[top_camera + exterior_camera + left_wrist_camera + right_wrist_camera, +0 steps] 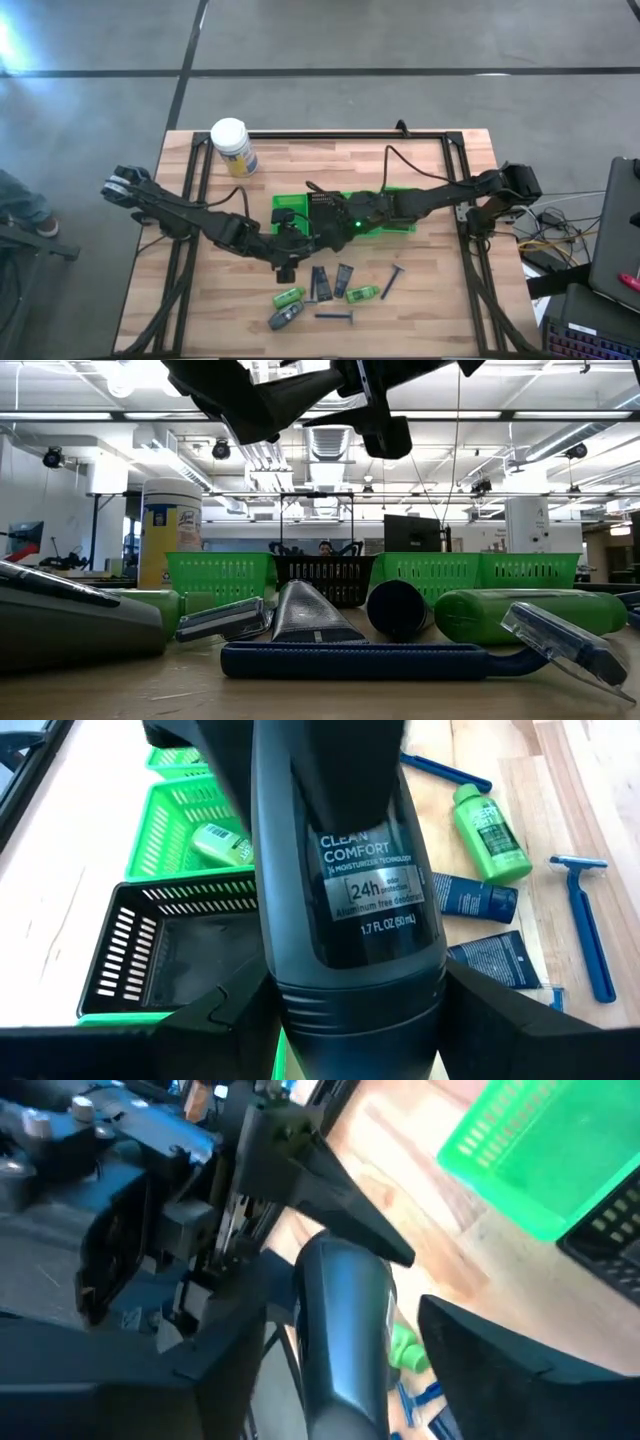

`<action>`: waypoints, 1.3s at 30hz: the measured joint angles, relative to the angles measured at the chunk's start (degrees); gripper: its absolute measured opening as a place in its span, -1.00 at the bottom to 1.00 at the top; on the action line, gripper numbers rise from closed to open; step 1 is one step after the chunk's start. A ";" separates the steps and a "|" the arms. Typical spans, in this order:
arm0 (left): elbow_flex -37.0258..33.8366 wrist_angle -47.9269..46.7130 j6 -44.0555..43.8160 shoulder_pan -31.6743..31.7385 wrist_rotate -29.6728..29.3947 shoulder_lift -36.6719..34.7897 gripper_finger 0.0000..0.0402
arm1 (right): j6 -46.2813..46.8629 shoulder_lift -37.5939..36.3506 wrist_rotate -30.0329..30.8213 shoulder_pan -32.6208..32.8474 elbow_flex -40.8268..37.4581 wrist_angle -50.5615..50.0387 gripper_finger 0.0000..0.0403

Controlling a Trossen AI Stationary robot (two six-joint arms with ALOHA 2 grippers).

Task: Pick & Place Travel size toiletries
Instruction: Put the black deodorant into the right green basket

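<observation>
My left gripper [355, 1045] is shut on a dark deodorant bottle [350, 870] with a "Clean Comfort" label and holds it in the air by the near edge of the green tray [395, 218]. My right gripper [355, 1380] comes from the table's right. It is open, with a finger on each side of the same bottle [345, 1330], and wood shows between the bottle and one finger [510, 1370]. Loose on the table near the front lie green mini bottles [288, 297], dark packets [322, 282], blue razors [393, 280] and a grey tube [285, 318]. My left gripper pinches the bottle's end below the label [350, 1010] between its two fingers [215, 1025]. The fingers slant down from the table's left and lie along the bottle. The bottle is lifted clear and sticks out ahead of them. Whether my right gripper touches the bottle, I cannot tell.
A white jar with a yellow label [232, 147] stands at the far left. The tray has a black basket [170, 950] beside its green ones, and one green basket holds a green mini bottle [222, 842]. The two arms meet over the table's middle [305, 235].
</observation>
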 joint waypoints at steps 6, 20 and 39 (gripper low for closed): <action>0.00 -0.03 -0.04 0.02 -0.35 0.00 0.05 | 0.85 0.30 -1.07 0.07 0.00 -0.12 -0.17; 0.17 -1.75 -4.13 -0.17 1.00 0.00 0.51 | -2.17 -0.10 1.31 -0.15 -0.04 -5.83 -0.41; 0.00 -21.04 -27.99 -2.55 -4.49 -0.24 0.80 | 21.39 -13.36 41.02 9.12 -7.01 -69.89 -0.35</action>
